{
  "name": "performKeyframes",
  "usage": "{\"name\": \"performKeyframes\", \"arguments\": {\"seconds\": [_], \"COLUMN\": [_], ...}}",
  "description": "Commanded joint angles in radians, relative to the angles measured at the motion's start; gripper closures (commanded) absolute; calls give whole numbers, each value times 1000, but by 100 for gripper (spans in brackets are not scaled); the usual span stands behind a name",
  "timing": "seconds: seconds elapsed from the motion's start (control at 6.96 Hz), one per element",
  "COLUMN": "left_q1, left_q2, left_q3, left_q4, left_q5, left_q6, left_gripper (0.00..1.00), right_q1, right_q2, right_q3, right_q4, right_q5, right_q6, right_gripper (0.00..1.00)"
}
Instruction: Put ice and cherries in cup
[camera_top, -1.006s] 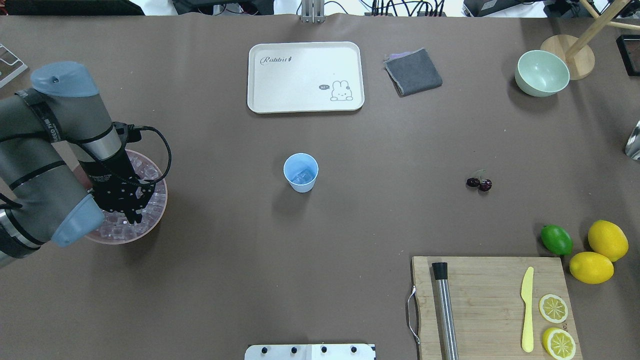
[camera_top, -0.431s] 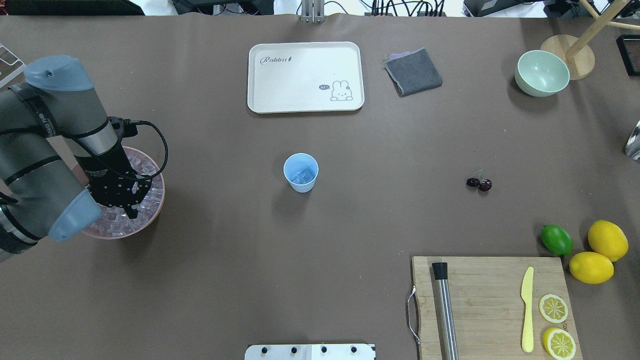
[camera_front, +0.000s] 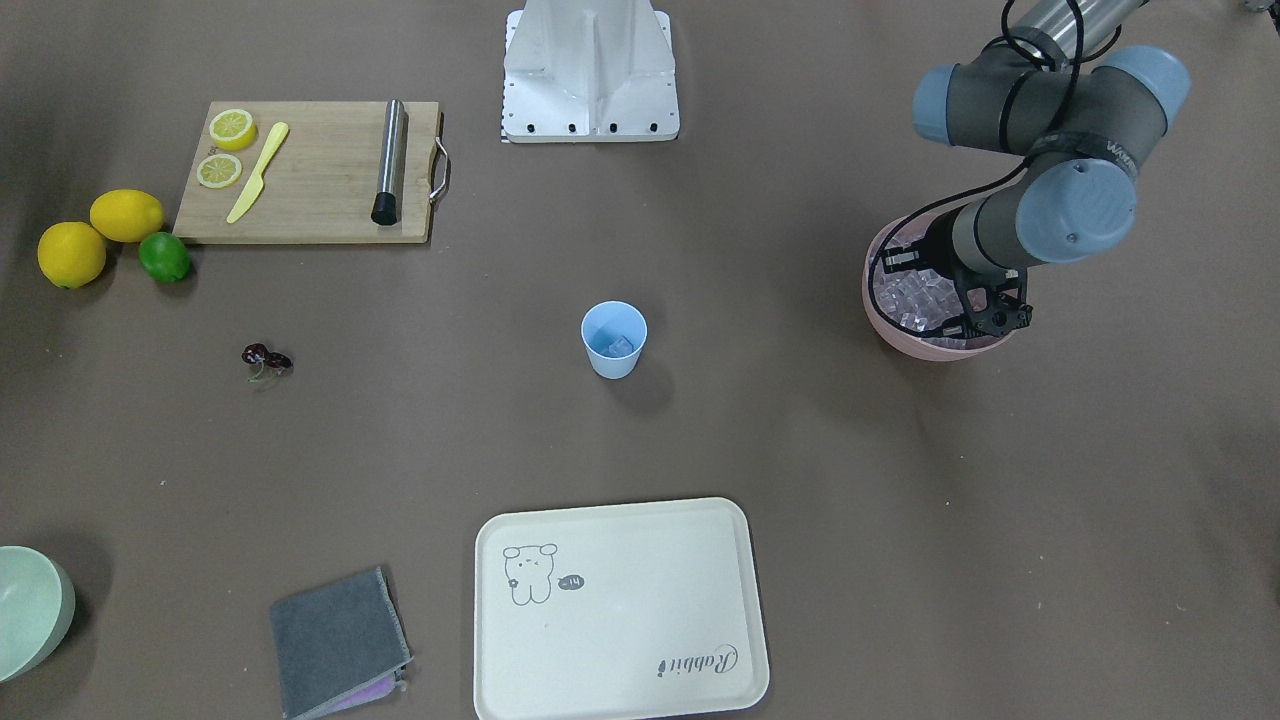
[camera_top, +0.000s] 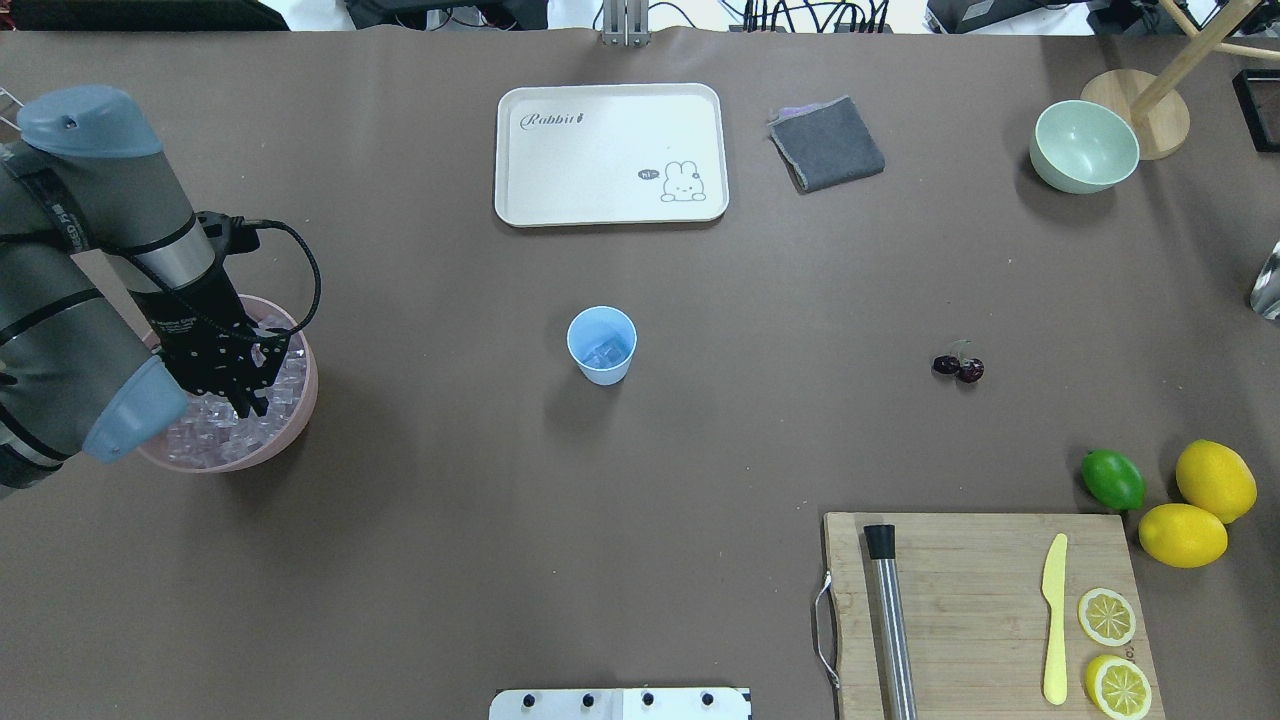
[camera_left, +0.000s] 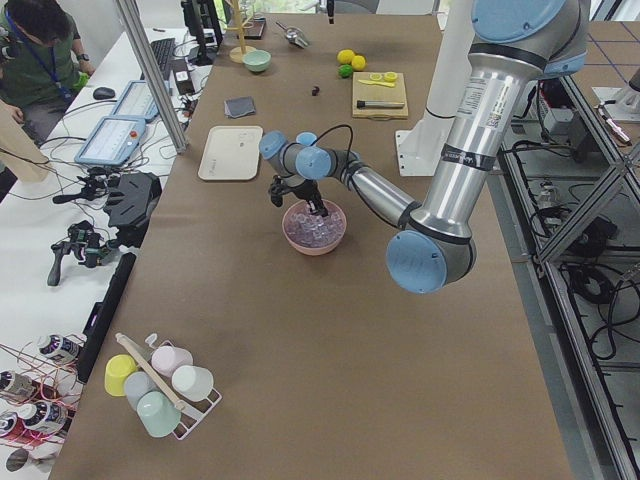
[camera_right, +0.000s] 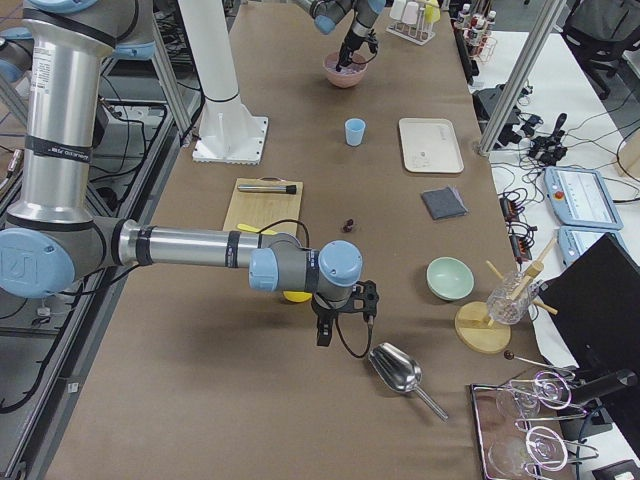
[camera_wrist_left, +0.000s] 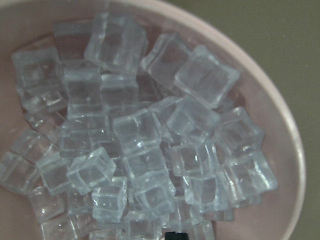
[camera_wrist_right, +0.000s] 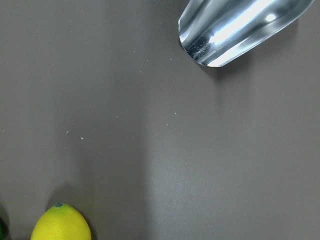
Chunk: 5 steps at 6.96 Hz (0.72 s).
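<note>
Brown table (camera_top: 700, 450): left gripper (camera_top: 250, 400) over ice (camera_wrist_left: 140, 135) in pink bowl (camera_front: 935, 352).
Its fingers are nearly closed; finger state cannot be determined for right gripper (camera_right: 325, 332) near metal scoop (camera_right: 395, 370).

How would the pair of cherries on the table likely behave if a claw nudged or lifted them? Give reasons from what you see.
The cherries are round, so a nudge would probably roll or swing them. Their thin stems join them, so lifting one likely brings both, with one dangling. Being small, they are probably light and easily knocked away.
</note>
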<state>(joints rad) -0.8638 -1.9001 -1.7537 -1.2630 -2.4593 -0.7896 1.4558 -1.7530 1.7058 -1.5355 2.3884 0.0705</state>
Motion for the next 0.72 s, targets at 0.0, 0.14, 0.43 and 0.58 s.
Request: {"name": "performKeyframes", "arguments": {"seconds": [0.0,0.14,0.43,0.58], "left_q1": [-1,14,22,25], "left_q2": [-8,-2,19,22], "left_q3": [-13,-20,-50,-44], "left_q4": [10,10,49,72], "left_q5": [5,9,9,8], "left_q6": [10,10,10,10], "left_gripper": [13,6,4,4], "right_q1": [0,0,0,0], "right_q2": [0,0,0,0], "right_q3": [0,0,0,0], "right_q4": [0,0,0,0], "right_q5": [0,2,2,2], "right_q6": [0,0,-1,0], "right_gripper": [0,0,0,0]}}
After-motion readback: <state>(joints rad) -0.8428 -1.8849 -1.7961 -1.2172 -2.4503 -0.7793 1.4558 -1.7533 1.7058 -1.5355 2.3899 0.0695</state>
